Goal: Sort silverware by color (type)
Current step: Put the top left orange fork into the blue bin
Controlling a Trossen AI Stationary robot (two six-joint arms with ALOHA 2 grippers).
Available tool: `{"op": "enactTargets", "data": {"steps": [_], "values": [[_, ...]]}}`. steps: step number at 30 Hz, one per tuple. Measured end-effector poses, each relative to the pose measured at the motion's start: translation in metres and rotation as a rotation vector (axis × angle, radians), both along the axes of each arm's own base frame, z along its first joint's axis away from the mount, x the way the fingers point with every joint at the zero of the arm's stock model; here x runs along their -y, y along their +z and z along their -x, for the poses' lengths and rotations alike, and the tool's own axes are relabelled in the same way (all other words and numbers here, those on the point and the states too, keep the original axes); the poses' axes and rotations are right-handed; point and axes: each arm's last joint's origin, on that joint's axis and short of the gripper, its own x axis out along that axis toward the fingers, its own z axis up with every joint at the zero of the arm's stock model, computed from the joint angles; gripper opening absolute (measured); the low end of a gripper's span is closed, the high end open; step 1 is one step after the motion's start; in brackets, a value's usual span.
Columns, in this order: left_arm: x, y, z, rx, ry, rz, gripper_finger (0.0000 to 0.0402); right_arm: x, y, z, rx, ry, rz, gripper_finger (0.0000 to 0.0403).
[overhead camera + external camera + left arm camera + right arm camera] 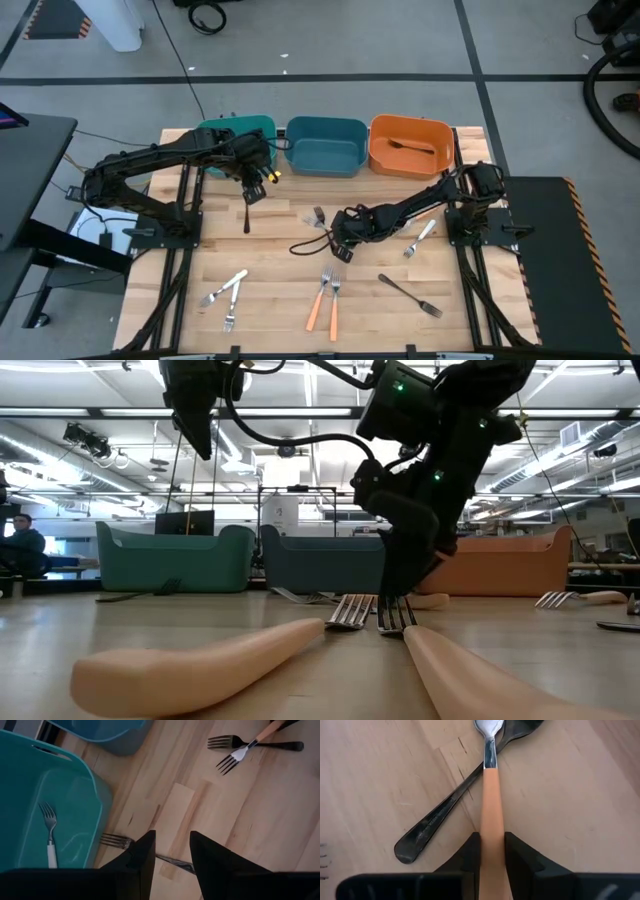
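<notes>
My right gripper point(343, 226) is at the table's middle, shut on an orange-handled fork point(491, 795) that crosses over a black fork point(437, 817). My left gripper point(254, 187) hovers open by the teal bin point(236, 130), above a dark fork point(247, 215) lying flat on the wood, also seen in the left wrist view point(116, 840). A white-handled fork point(49, 832) lies inside the teal bin. One fork point(408, 146) lies in the orange bin point(444, 160). The blue bin point(325, 145) stands between them. My right gripper pinches the orange handle point(492, 851) of the fork between its two fingers point(470, 857). The handle runs out ahead along the fingers, and its silver neck point(490, 750) lies across the black fork. The fork is still down at the table, not lifted.
More forks lie on the near half of the table: two white-handled ones point(226, 292) at the left, two orange-handled ones point(326, 300) in the middle, a black one point(410, 295) and a white one point(420, 238) at the right. The three bins line the far edge.
</notes>
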Motion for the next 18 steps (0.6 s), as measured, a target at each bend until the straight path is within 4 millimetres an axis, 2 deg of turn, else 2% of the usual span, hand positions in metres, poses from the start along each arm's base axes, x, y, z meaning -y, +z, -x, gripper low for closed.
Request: {"op": "enactTargets", "data": {"steps": [5,8,14,18], "values": [[0.000,0.000,0.000,-0.001,0.000,0.000,0.0130,0.002,0.022,0.011,-0.002,0.020,-0.069,0.0068],[0.000,0.000,0.000,0.000,0.000,0.000,0.0130,0.004,0.047,0.015,0.057,0.022,-0.100,0.0068],[0.000,0.000,0.000,0.001,-0.001,-0.001,0.0130,0.009,0.080,0.030,0.109,0.011,-0.068,0.0068],[0.000,0.000,0.000,0.001,-0.001,-0.001,0.0130,0.019,0.093,0.033,0.158,-0.010,-0.047,0.0068]]}}
